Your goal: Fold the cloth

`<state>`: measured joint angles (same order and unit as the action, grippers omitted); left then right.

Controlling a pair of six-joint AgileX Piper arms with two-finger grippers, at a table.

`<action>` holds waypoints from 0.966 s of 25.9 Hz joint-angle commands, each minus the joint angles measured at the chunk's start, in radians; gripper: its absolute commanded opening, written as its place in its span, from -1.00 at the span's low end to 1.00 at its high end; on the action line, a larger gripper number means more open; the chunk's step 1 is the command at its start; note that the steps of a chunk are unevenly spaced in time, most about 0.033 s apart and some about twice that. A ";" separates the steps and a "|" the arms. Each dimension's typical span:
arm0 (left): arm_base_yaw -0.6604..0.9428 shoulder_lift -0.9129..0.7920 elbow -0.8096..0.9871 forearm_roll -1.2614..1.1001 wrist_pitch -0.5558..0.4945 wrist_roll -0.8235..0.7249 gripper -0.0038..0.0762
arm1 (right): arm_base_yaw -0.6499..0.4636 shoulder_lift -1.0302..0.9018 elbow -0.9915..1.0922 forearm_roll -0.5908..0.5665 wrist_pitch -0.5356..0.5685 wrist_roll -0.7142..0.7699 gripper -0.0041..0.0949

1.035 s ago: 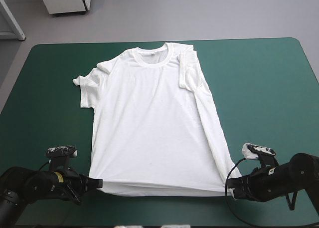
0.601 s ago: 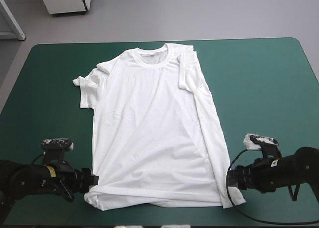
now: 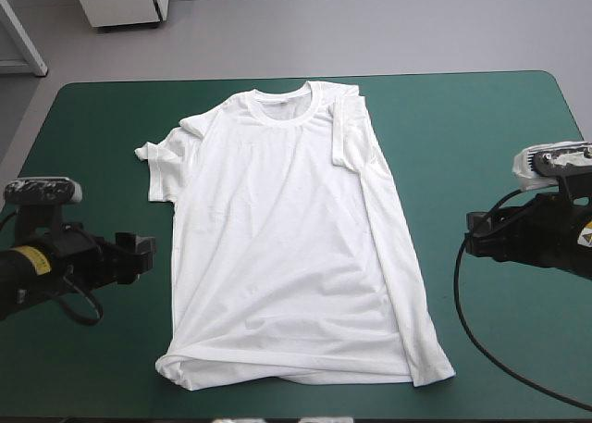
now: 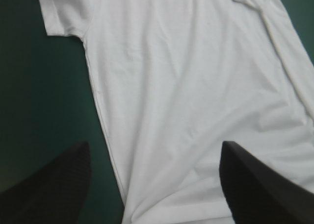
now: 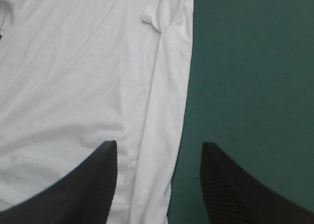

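The white T-shirt [image 3: 287, 247] lies spread flat in the middle of the table, collar [image 3: 282, 106] toward the far edge. One sleeve [image 3: 155, 159] sticks out to the left; the other sleeve [image 3: 350, 127] is folded in over the chest. Its hem [image 3: 277, 375] is slightly rumpled near the table's front edge. My left gripper [image 3: 141, 250] stands open beside the shirt's left side, apart from it. My right gripper [image 3: 474, 240] stands open to the right of the shirt. The left wrist view shows the T-shirt [image 4: 196, 96] ahead of the left gripper [image 4: 156, 185]. The right gripper [image 5: 159, 182] hangs clear of the T-shirt's [image 5: 83, 77] side edge.
The teal-green cover [image 3: 481, 145] shows on both sides of the shirt and in a strip beyond the collar. The table's front edge [image 3: 111, 412] runs close in front of the hem.
Both grippers have let go of the hem corners and opened. The hem has dropped onto the table. Both arms have drawn outward and risen, away from the shirt.
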<state>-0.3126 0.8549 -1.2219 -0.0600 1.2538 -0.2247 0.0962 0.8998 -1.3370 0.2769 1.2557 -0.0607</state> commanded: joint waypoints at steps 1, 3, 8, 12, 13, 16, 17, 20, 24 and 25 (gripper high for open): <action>0.002 0.070 -0.028 -0.025 0.033 -0.004 0.41 | -0.010 0.010 -0.030 -0.010 -0.005 0.007 -0.03; 0.002 0.094 -0.018 -0.055 0.033 -0.004 0.41 | -0.010 0.018 -0.025 0.007 -0.005 0.007 -0.05; 0.002 0.026 0.203 -0.099 0.033 -0.068 0.35 | -0.010 0.019 0.131 0.037 -0.005 0.007 -0.05; 0.002 -0.047 0.388 -0.124 0.033 -0.095 0.22 | -0.010 0.020 0.184 0.060 -0.005 0.007 -0.05; 0.002 -0.056 0.427 -0.124 0.033 -0.097 0.22 | -0.010 0.020 0.186 0.058 -0.005 0.007 -0.05; 0.002 -0.069 0.528 -0.122 0.031 -0.097 0.22 | -0.010 0.020 0.188 0.060 -0.005 0.007 -0.05; 0.002 -0.069 0.560 -0.122 0.022 -0.097 0.22 | -0.010 0.020 0.188 0.060 -0.005 0.008 -0.05; 0.002 -0.069 0.625 -0.122 -0.020 -0.095 0.22 | -0.010 0.020 0.188 0.060 -0.005 0.017 -0.05; 0.002 -0.069 0.677 -0.106 -0.053 -0.089 0.19 | -0.010 0.020 0.188 0.065 -0.005 0.042 -0.05; 0.002 -0.064 0.691 -0.106 -0.070 -0.082 0.19 | -0.010 0.020 0.188 0.065 -0.005 0.046 -0.05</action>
<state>-0.3126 0.7899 -0.5369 -0.1551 1.2264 -0.3117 0.0962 0.9248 -1.1242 0.3167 1.2557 -0.0248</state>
